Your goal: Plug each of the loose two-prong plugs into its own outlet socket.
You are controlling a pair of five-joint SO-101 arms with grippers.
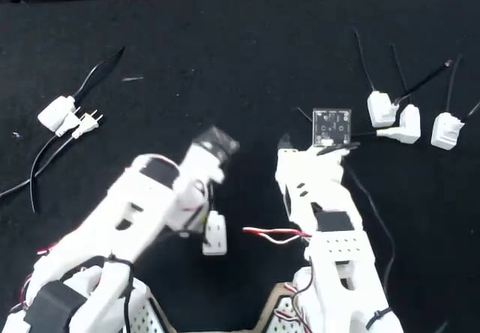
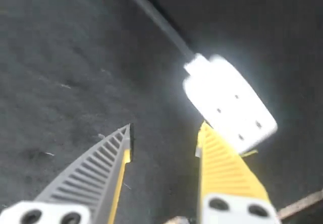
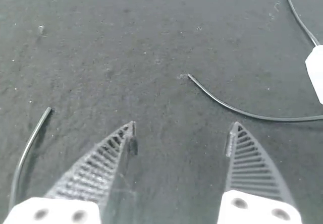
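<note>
The left gripper (image 2: 164, 128) is seen spread apart in its wrist view, with a white rectangular plastic outlet socket (image 2: 229, 100) just beside its yellow finger, which hides one corner. The right gripper (image 3: 183, 125) is likewise held apart above the black cloth-covered table (image 3: 101, 42). From above, a white two-prong plug (image 1: 88, 123) is shown at ten o'clock.

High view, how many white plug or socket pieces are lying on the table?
7. Three at the far left, a cluster of three at the far right, one socket beside the left arm. The arms may hide more.
</note>
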